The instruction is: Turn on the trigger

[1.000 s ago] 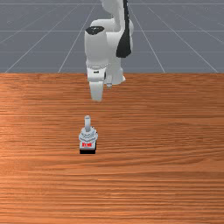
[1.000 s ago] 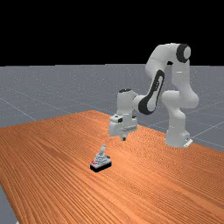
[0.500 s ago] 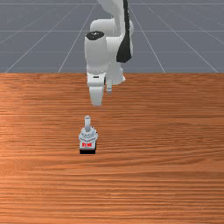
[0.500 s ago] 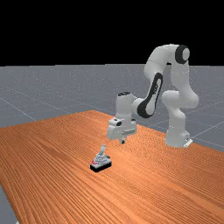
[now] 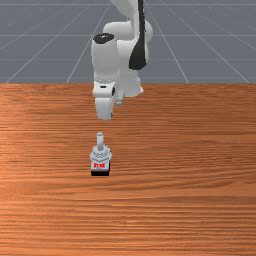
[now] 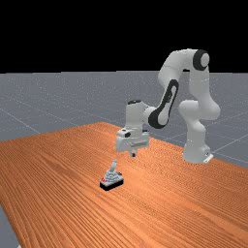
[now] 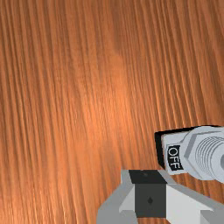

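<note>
One switch (image 6: pixel 112 179) stands on the bench (image 6: pixel 58 164) in the far view, lever (image 6: pixel 114 166) up, lower than the fingers (image 6: pixel 133 154) and apart from them; whether they are spread or together, I cannot tell. Front view: the switch shows a red label (image 5: pixel 99 165). Wrist view: beside the fingers, it reads OFF.
</note>
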